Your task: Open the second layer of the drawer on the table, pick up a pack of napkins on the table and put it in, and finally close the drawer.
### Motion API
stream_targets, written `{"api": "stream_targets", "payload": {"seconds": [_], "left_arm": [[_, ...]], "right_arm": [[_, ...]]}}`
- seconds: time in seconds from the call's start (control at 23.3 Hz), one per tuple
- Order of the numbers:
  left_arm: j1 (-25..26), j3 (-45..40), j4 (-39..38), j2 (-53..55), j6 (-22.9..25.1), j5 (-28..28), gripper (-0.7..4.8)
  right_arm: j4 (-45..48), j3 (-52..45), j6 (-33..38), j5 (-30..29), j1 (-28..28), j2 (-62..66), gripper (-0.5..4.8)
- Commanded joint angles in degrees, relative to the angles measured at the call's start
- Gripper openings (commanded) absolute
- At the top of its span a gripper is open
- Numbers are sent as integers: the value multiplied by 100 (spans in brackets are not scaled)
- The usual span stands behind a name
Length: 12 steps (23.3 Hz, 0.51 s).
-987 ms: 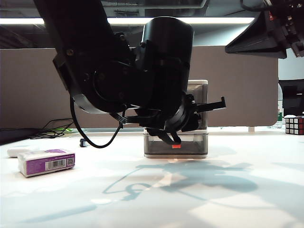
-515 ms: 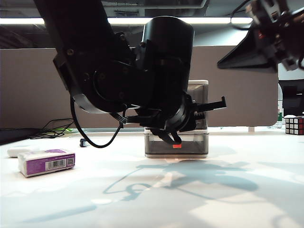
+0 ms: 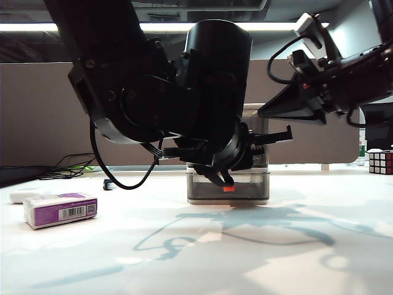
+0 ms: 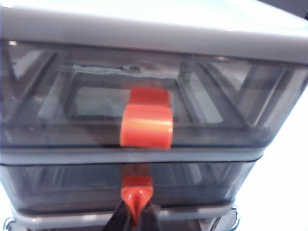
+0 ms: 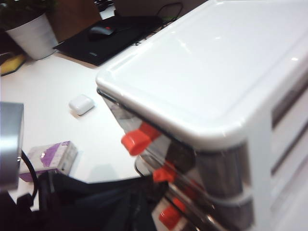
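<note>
Three tiers make up the drawer (image 4: 154, 120), and the step in hand is the first one: opening the second layer (image 4: 144, 185).

Nearest the exterior camera is the bare white table (image 3: 258, 258), crossed by the arms' shadows. At lower left of that view lies the pack of napkins (image 3: 60, 209), purple and white with its barcode facing out, untouched and well apart from the cabinet. Just behind it a plain white oblong object (image 3: 24, 196) peeks out.

Further back, in the middle of the frame, the left arm's bulk hides most of the cabinet. The left gripper (image 4: 136, 222) sits at the bottom centre of its own wrist view, fingers pinched shut on the middle tier's red-orange handle (image 4: 136, 196). The top tier's handle (image 4: 146, 126) is above it, free. All three tiers look flush, so the middle one seems not yet drawn out.

The right gripper (image 3: 270, 111) hangs at upper right of the exterior view, above and just right of the cabinet; its fingers are together, holding nothing. Its wrist camera looks down on the pale cabinet top (image 5: 211, 72).

At far right a Rubik's cube (image 3: 381, 161) sits on the table's back edge.

The next move, as I judge it, calls for a straight, level pull toward the camera, keeping the pinch firm so the small handle does not slip. The light cabinet may slide along with the pull unless the right arm steadies it.
</note>
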Motion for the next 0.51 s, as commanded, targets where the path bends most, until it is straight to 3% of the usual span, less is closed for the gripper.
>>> {"api": "stream_targets", "payload": {"seconds": [0.04,0.51], "left_arm": [[-11,-2,-37,-24,4,-2,-6],[-20,-221,-197,-199,-7,-15,-6]], "right_arm": [[136,341,-42,-278,7,295,-5],[122,859,-48,-254,7,778,-5]]}}
